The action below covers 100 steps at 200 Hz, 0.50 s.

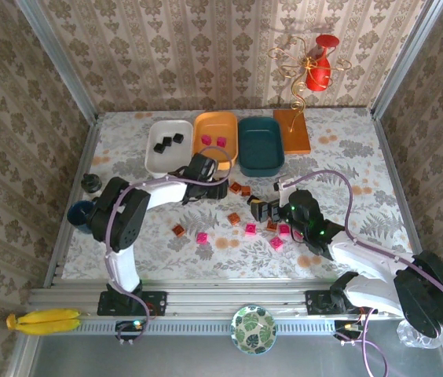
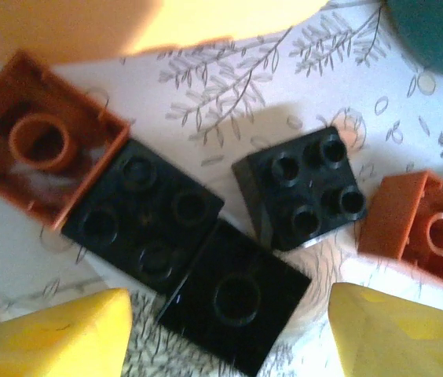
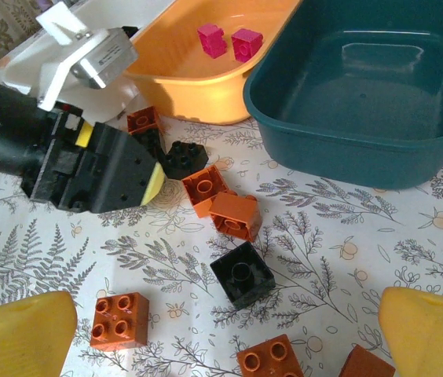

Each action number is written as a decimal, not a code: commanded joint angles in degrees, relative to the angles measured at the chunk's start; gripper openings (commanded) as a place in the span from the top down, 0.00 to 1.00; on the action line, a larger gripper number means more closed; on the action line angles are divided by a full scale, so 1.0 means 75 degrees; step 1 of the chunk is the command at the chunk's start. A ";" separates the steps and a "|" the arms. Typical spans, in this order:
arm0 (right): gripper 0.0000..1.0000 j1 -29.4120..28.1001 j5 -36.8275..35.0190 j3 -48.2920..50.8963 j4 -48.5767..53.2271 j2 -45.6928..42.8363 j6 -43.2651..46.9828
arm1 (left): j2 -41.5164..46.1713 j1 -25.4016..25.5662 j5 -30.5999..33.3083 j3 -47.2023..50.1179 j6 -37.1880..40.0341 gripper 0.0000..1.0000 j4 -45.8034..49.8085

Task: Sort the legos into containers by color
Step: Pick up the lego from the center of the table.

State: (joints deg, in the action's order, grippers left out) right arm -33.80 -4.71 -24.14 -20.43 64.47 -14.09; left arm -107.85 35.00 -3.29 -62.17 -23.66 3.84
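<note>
Three trays stand side by side at the far side of the table (image 1: 363,196): the white tray (image 1: 155,157) on the left holds three black bricks (image 1: 168,142), the orange tray (image 1: 206,122) in the middle holds two pink bricks (image 1: 213,140), and the teal tray (image 1: 262,165) stands on the right. More black, pink and brown bricks lie loose on the table in front of the trays, between the two grippers. The left gripper (image 2: 229,334) hangs low over a cluster just in front of the orange tray, its yellow fingers (image 2: 56,338) spread apart and grasping nothing. Between them lies an upturned black brick (image 2: 233,302), touching a studs-up black brick (image 2: 139,216). A third black brick (image 2: 300,188) sits just beside these, and an upturned brown brick lies at each side (image 2: 37,137). The right gripper (image 3: 221,338) is likewise released, its fingers (image 3: 430,330) wide apart. It is near a lone black brick (image 3: 243,273) with several brown bricks (image 3: 119,320) around it.
</note>
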 commanded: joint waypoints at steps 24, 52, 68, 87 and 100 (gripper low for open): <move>0.00 -0.0052 0.0019 -0.0114 -0.0006 -0.0170 -0.0008 | -0.0458 0.0159 0.0630 -0.0368 -0.0187 0.30 -0.0177; 0.00 -0.0058 0.0030 -0.0122 -0.0006 -0.0141 -0.0008 | -0.0543 0.0219 0.1163 -0.0429 -0.0225 0.30 -0.0250; 0.00 -0.0064 0.0053 -0.0133 -0.0007 -0.0112 -0.0020 | -0.0572 0.0228 0.1424 -0.0453 -0.0224 0.30 -0.0270; 0.00 -0.0055 0.0043 -0.0136 0.0005 -0.0111 -0.0007 | -0.0498 0.0231 0.1717 -0.0373 -0.0217 0.34 -0.0343; 0.00 -0.0052 0.0036 -0.0133 0.0013 -0.0111 -0.0010 | -0.0361 0.0230 0.1845 -0.0211 -0.0230 0.37 -0.0449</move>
State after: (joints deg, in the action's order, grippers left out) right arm -33.80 -4.69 -24.14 -20.43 64.23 -14.09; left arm -109.91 37.43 5.48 -64.18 -24.56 3.75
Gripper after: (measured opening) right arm 0.999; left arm 0.657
